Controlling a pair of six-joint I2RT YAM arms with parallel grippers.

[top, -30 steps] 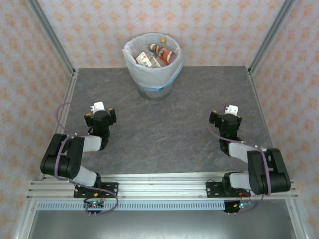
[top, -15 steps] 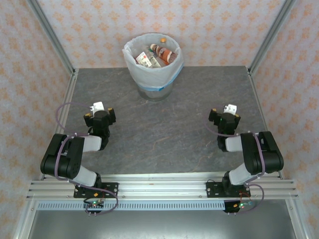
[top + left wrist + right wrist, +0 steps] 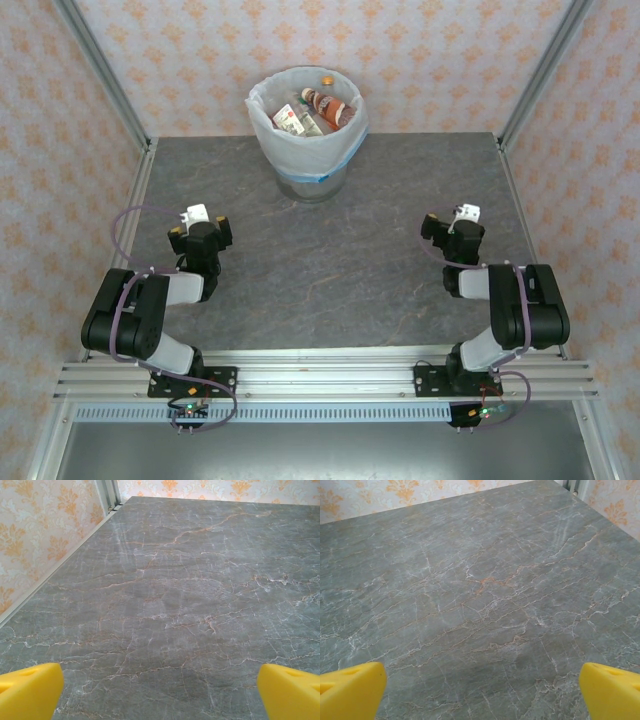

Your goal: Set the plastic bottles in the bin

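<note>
The right arm (image 3: 505,305) has folded itself. Its dark elbow block (image 3: 535,320), which one second ago lay low and far out to the right, near the rail (image 3: 320,378), now stands higher and closer over the base (image 3: 462,375). It was already there half a second ago. Since then the right gripper (image 3: 452,232) has moved a little toward the far side of the table (image 3: 330,270), and its white camera (image 3: 467,212) now sits slightly more to the right.
</note>
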